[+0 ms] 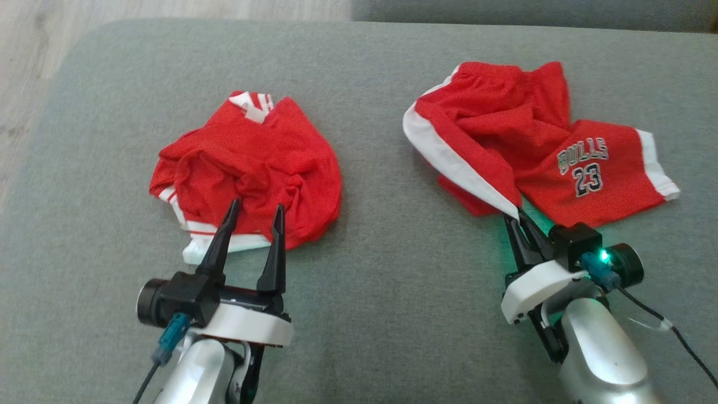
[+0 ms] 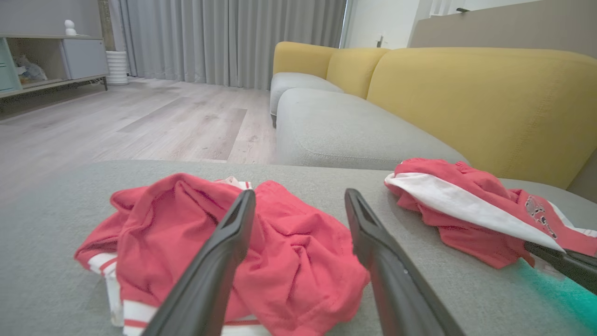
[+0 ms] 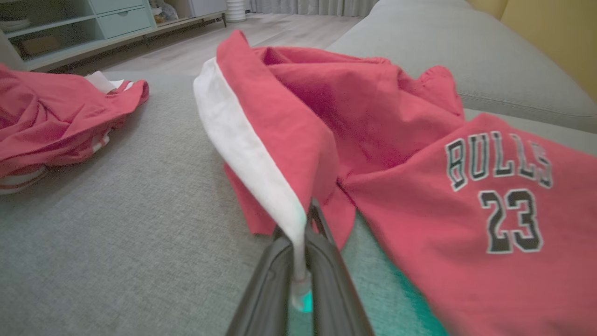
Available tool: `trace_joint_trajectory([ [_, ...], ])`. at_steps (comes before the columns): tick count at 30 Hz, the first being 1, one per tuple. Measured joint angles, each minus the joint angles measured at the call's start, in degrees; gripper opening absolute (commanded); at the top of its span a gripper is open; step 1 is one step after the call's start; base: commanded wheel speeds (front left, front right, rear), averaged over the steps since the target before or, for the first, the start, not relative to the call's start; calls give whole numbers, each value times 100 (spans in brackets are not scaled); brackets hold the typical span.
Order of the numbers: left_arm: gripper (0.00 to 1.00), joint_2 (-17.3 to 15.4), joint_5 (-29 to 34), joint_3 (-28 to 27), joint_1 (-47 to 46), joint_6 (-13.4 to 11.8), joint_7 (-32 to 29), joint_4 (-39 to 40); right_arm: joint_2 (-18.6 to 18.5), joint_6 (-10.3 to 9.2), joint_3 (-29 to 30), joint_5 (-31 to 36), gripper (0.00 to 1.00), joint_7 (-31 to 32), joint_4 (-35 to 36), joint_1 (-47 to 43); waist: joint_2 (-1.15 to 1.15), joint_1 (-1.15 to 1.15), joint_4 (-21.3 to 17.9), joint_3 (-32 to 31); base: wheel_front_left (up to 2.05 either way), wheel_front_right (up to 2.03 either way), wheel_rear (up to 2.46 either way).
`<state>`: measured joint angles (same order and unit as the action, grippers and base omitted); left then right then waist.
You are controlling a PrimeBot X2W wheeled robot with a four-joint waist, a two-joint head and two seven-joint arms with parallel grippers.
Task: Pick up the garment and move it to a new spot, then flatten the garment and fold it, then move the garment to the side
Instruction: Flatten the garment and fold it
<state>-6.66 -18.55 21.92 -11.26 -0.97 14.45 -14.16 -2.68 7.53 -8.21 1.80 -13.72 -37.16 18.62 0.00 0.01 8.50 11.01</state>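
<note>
Red shorts point(image 1: 533, 146) with a white side stripe and "BULLS 23" print lie crumpled on the right of the grey cushion point(image 1: 370, 292). My right gripper point(image 1: 517, 217) is shut on the near corner of their white-striped edge point(image 3: 261, 172), the cloth pinched between its fingers point(image 3: 326, 275). A second red garment point(image 1: 252, 168) with white trim sits bunched at the left. My left gripper point(image 1: 255, 210) stands open just above its near edge, the fingers point(image 2: 219, 261) apart and touching nothing I can make out.
The grey cushion's left edge drops to a wooden floor point(image 1: 33, 62). Behind it stand a yellow-backed sofa point(image 2: 466, 93) with grey seats, curtains point(image 2: 224, 37) and a low shelf unit point(image 2: 51, 60). Bare cushion lies between the two garments.
</note>
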Motion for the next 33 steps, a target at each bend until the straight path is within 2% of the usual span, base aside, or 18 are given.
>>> trace_joint_trajectory([
  [6,100,43,4,-159,98,47,0,-64,0,0,227,163,0,-45,111,-199,0,-1,-281,-339,0,0,0],
  [11,100,122,5,-189,328,55,0,-71,4,0,962,797,0,-10,495,-825,0,-2,-688,-655,0,0,0],
  [17,100,220,48,-196,334,76,0,-47,11,0,1845,1373,0,486,1222,-1259,0,-2,-1103,-885,0,0,0],
  [23,100,256,97,-204,355,107,0,-82,19,0,2632,1702,0,1109,1553,-1400,0,-2,-1288,-984,0,0,0],
  [24,100,260,98,-207,355,120,0,-93,25,0,2777,1702,18,1170,1590,-1427,0,-1,-1300,-991,0,0,0],
  [25,100,263,98,-212,355,151,0,-100,31,0,2899,1701,96,1172,1648,-1450,0,-2,-1307,-991,0,0,0],
  [26,100,266,107,-220,355,152,0,-100,30,0,2967,1680,100,1173,1692,-1453,0,-2,-1312,-986,0,0,0],
  [33,100,280,176,-270,354,203,0,-120,48,0,3240,1458,100,991,2046,-1362,0,-1,-1336,-915,0,0,0],
])
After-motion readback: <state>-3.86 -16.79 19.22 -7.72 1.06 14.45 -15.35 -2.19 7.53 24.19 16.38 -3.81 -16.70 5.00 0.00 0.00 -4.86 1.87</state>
